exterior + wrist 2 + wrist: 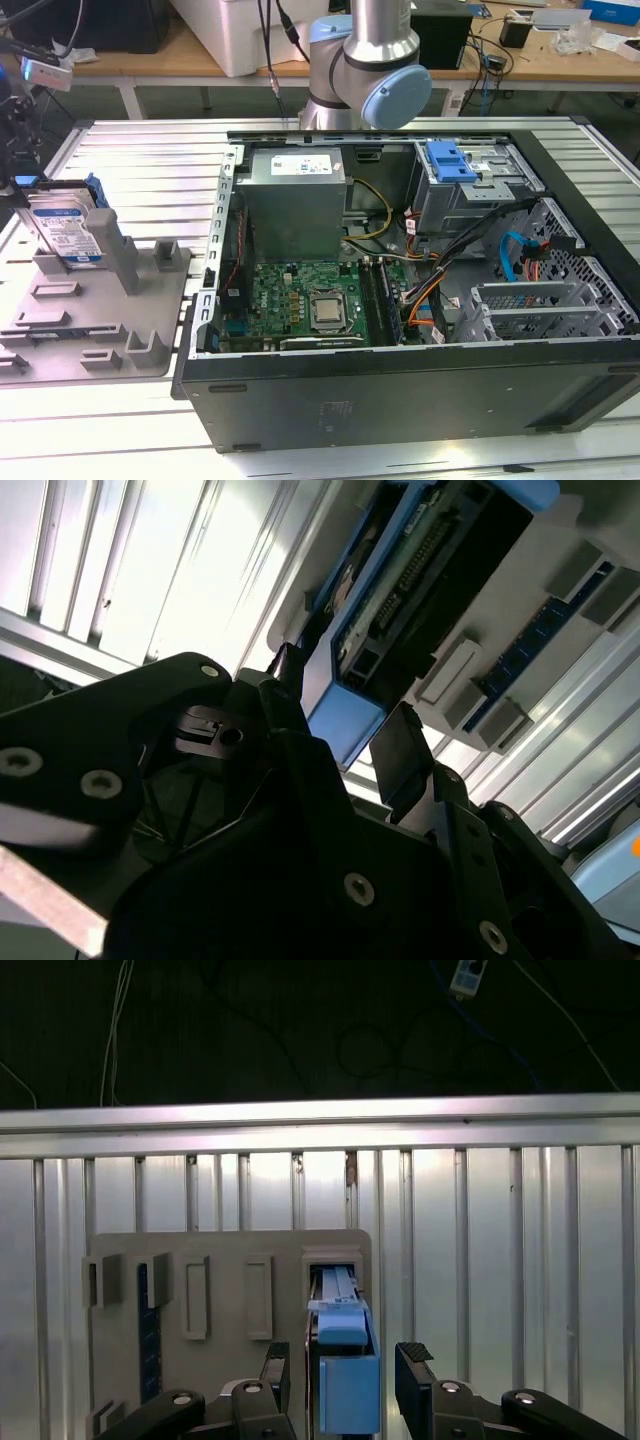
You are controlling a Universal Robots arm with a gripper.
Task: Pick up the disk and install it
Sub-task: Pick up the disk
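- Disk stands on edge in a slot of the grey holder. Its blue frame is the nearest part in both wrist views. In the exterior view it sits at the far left of the frame, label face outward.
- Gripper is part open and straddles the disk. One of the fingers is on each side of the blue frame, and a gap shows on both sides, so nothing is held.
- I judge the step in hand to be the grasp. The two gaps look about even in the first wrist view, and that centring is worth keeping so both pads land together and the disk is not pushed sideways against the slot.
- The second wrist view shows the disk edge-on, running away from the fingers. They seem to reach only its upper blue end, so a deeper bite onto the flat sides would probably hold better than a pinch on the plastic alone.
- The squeeze should be firm but not hard, since the blue frame is likely to flex.
- The disk should then come out in line with the slot, as any tilt could jam it against the holder's posts.
- Beyond the holder lies the ribbed metal tabletop.
- Farther toward the exterior view's right is the open computer case, with a blue latch on its drive cage at the upper right of the frame, well apart from the disk.
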